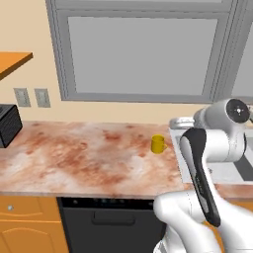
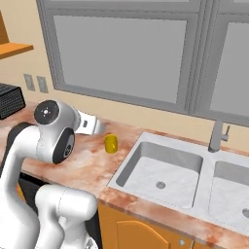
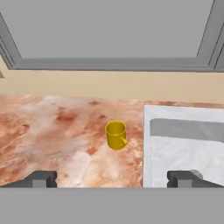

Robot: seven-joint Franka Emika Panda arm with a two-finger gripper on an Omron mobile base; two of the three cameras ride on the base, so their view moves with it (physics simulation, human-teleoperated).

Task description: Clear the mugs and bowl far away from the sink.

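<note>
Yellow is the one bright spot here: a small mug point(image 3: 116, 134) stands upright on the reddish marbled table point(image 1: 74, 153), just left of the sink point(image 2: 165, 168) and near its rim. That is far too close to the sink for the task, so I judge this mug to be the first thing to shift.

The fingers point(image 3: 117, 178) hang spread as wide as they go, with nothing between them. In the hand view the mug sits almost dead centre between the two dark tips and beyond them, well apart, so the way to it looks like a straight reach forward and down. Its long axis is vertical, and its handle points to the right and a little towards the hand, on the sink side. A grasp across the round body seems the safer choice, since the handle could foul one finger.

The table stretches bare and wide to the left of the mug, which is where a clear spot away from the sink lies. A dark boxy appliance point(image 1: 9, 125) sits at the far left end. Behind runs a cream wall with two outlets point(image 1: 32, 97) and a large grey-framed window point(image 1: 143, 54). The grey faucet point(image 2: 217, 137) rises at the back of the sink, and orange cabinets point(image 1: 29, 227) and a dark dishwasher front point(image 1: 108, 225) fill the space below.
</note>
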